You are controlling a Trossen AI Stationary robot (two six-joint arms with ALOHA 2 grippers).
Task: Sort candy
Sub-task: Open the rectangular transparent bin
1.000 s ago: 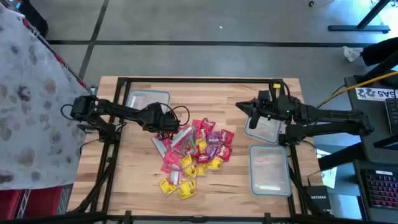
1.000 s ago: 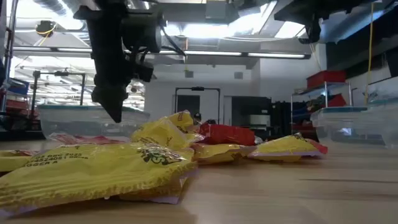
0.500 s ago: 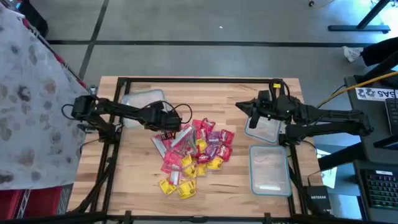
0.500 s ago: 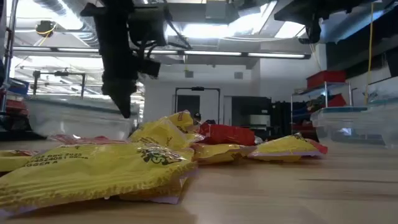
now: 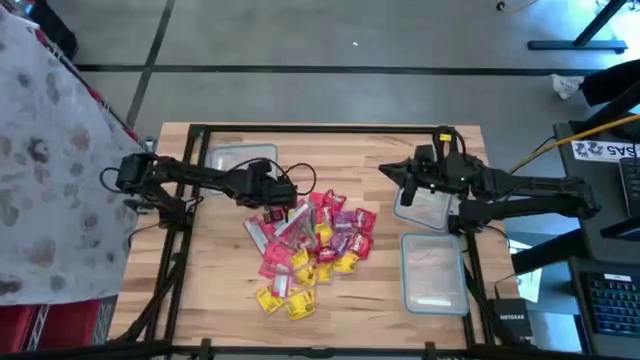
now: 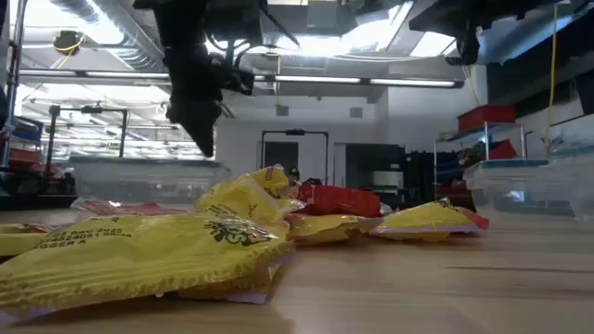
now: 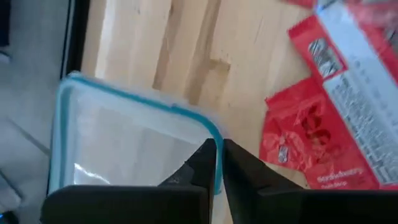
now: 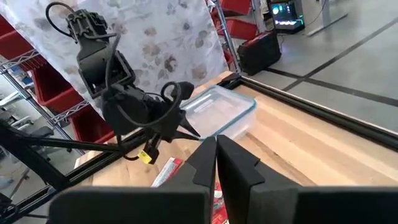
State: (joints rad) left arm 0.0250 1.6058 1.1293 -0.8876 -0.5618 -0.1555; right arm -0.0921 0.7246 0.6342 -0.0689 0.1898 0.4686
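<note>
I saw the left end effector [image 5: 283,198], fingers together on the rim of a clear container, beside the candy [image 5: 312,243]; the right end effector [image 5: 402,180], fingers together too, waited farther away

Light is bright and even from above in the high view, with only soft, short shadows on the table [image 5: 210,290]. In the low view, ceiling lights [image 6: 306,42] glare white behind a dark, backlit arm [image 6: 195,83], and the nearest yellow candy [image 6: 139,255] is soft and out of focus. The left wrist view is blurred throughout, the red wrappers [image 7: 323,130] smeared. The right wrist view is clearer, the room behind well lit.
</note>
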